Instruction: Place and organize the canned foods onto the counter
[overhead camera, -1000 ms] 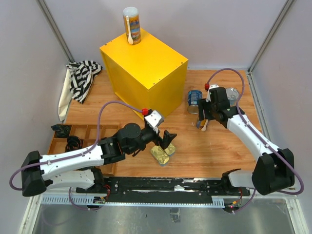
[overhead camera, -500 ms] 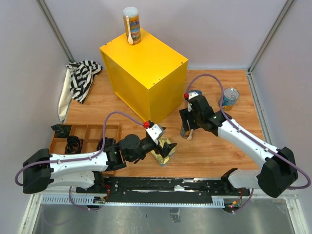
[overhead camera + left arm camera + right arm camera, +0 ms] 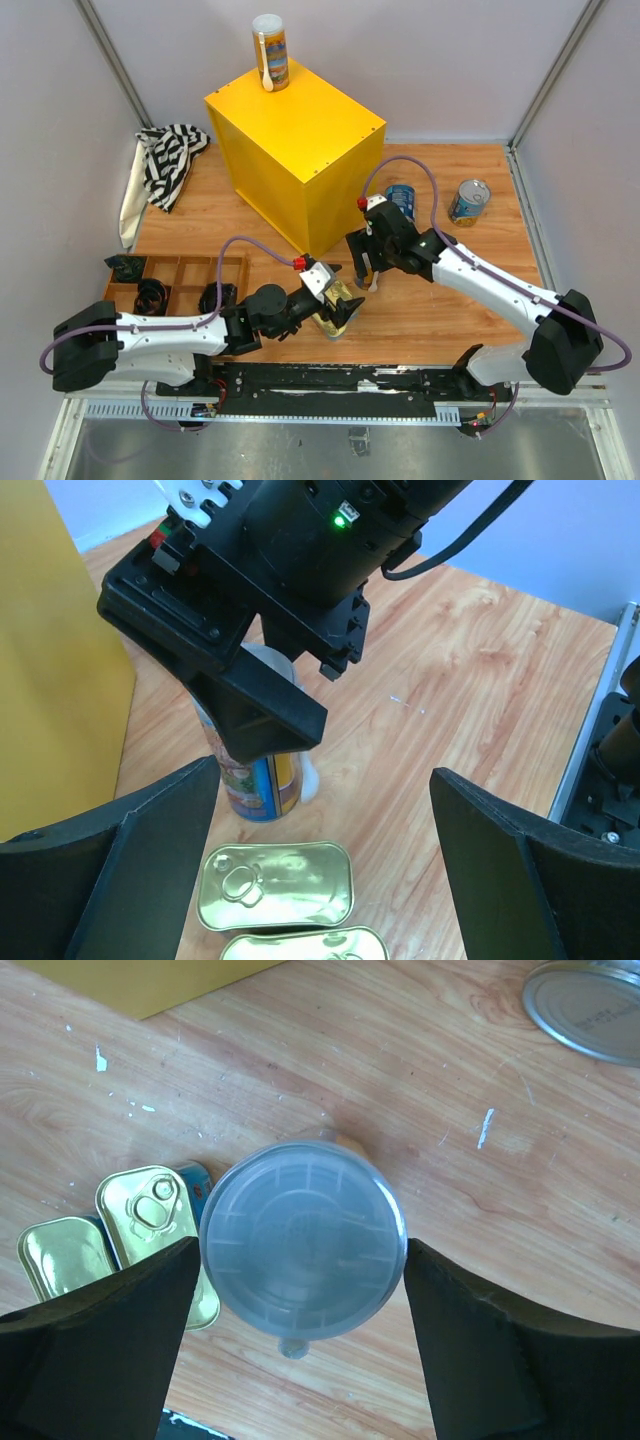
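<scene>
– Cans nearest us: where do they lie, and how much room is round them?

– Two gold tins point(image 3: 275, 885) lie flat, side by side, on the wooden surface point(image 3: 440, 310), close to its near edge. They are rounded rectangles with shiny lids and pull-tabs. The left jaws hang over them, spread wide, one on each side, and touch neither tin.

– And just past the tins?

– A tall slim can point(image 3: 302, 1238) stands upright, near the tins and near the front corner of the yellow counter point(image 3: 300, 140). It has a translucent white lid and a printed label. The right jaws reach down from above and flank the lid on both sides. I cannot tell whether they press it or stand just off it.

– Any room to the right?

– Open wood runs from that can toward the right wall. Farther back, a blue-labelled can point(image 3: 400, 202) with a silver end lies on its side beside the counter's right face. A second blue-labelled can point(image 3: 467, 203) sits apart from it, nearer the right wall.

– What holds things on the left?

– A low wooden tray point(image 3: 180, 262) lies at the near left. Some of its compartments hold small black objects point(image 3: 150, 293). Beyond it a striped cloth point(image 3: 170, 160) is bunched by the left wall, beside the counter.

– And on the counter itself?

– A second tall can point(image 3: 270, 50) stands upright at the far corner of the flat top, with a white spoon on its side. Open yellow top lies between it and the near edges.
</scene>
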`<action>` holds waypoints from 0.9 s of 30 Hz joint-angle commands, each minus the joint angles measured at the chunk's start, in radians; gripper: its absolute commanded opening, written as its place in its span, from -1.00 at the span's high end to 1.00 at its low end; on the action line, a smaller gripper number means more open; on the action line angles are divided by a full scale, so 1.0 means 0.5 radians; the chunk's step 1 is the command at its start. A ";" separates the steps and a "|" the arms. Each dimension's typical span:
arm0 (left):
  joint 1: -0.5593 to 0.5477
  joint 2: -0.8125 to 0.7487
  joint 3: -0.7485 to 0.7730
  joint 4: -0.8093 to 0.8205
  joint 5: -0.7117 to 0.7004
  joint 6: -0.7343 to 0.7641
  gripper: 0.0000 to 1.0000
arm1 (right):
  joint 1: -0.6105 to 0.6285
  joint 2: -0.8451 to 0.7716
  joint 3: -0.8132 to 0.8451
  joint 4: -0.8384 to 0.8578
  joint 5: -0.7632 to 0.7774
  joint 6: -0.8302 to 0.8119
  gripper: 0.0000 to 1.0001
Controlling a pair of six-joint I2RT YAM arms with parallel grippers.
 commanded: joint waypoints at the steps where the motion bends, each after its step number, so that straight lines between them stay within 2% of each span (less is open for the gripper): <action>1: -0.019 0.059 -0.023 0.175 -0.047 0.051 -0.81 | 0.034 0.001 0.070 -0.073 -0.043 0.058 -0.69; 13: -0.019 0.328 0.044 0.327 0.007 0.066 -0.84 | 0.033 -0.166 0.068 -0.153 0.029 0.047 -0.75; 22: -0.017 0.543 0.080 0.559 -0.235 0.079 -0.91 | 0.030 -0.387 0.056 -0.199 0.258 0.072 -0.78; 27: 0.021 0.729 0.170 0.662 -0.237 0.085 -0.94 | 0.025 -0.508 0.010 -0.197 0.409 0.067 -0.82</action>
